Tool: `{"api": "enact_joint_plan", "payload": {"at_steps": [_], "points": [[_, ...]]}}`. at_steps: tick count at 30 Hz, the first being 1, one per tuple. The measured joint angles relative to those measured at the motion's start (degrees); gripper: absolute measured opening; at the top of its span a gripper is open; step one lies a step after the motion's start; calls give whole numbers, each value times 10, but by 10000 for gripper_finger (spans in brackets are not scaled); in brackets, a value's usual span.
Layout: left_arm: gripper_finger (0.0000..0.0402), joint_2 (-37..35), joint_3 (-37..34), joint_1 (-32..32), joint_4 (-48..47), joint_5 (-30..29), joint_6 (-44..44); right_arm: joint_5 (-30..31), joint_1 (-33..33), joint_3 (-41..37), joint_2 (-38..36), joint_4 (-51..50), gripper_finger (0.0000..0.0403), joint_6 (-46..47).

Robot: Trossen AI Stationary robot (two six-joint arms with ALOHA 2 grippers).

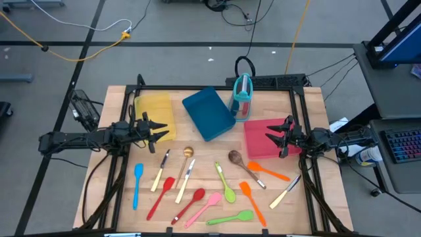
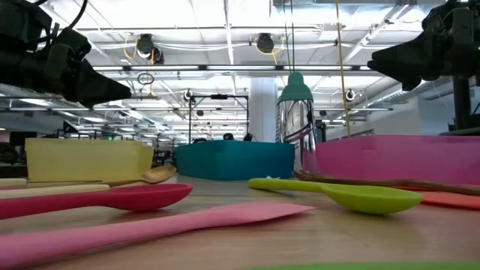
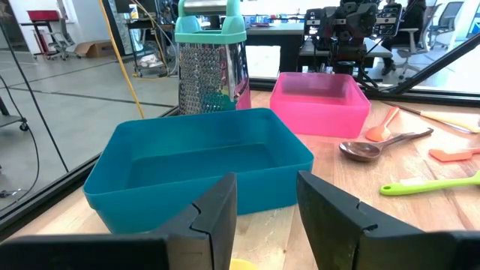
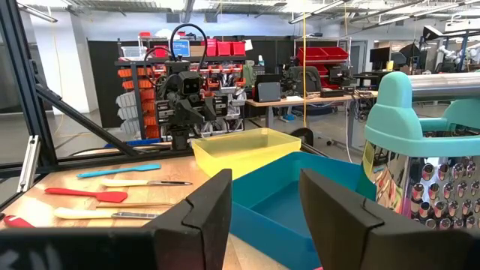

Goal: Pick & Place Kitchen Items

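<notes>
Several kitchen items lie flat on the near half of the wooden table: a blue spoon (image 1: 137, 184), a red spoon (image 1: 160, 196), a pink spatula (image 1: 207, 205), a green spoon (image 1: 225, 183), a dark wooden spoon (image 1: 242, 164), an orange spatula (image 1: 252, 201) and cream-handled knives (image 1: 286, 191). My left gripper (image 1: 158, 131) hovers open at the yellow tray's near right corner (image 1: 168, 135), nothing between its fingers (image 3: 266, 202). My right gripper (image 1: 270, 137) hovers open above the red tray (image 1: 256, 148), also holding nothing (image 4: 266, 199).
The yellow tray (image 1: 152, 108), the blue tray (image 1: 208, 113) and the red tray stand in a row across the table's far half. A teal-topped upright metal grater (image 1: 242, 97) stands behind the blue and red trays. Black frame rails (image 1: 299, 99) run along the table's edges.
</notes>
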Motion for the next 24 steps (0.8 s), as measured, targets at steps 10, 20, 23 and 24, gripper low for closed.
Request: {"api": "enact_joint_plan", "payload": {"at_steps": [10,20,23,24], "points": [[145,0,0,0,0,0,0,0,0,0,0,0,151,0],[145,0,0,0,0,0,18,0,0,0,0,0,151,0],[145,0,0,0,0,0,19,0,0,0,0,0,151,0],[145,0,0,0,0,0,18,0,0,0,0,0,151,0]]}}
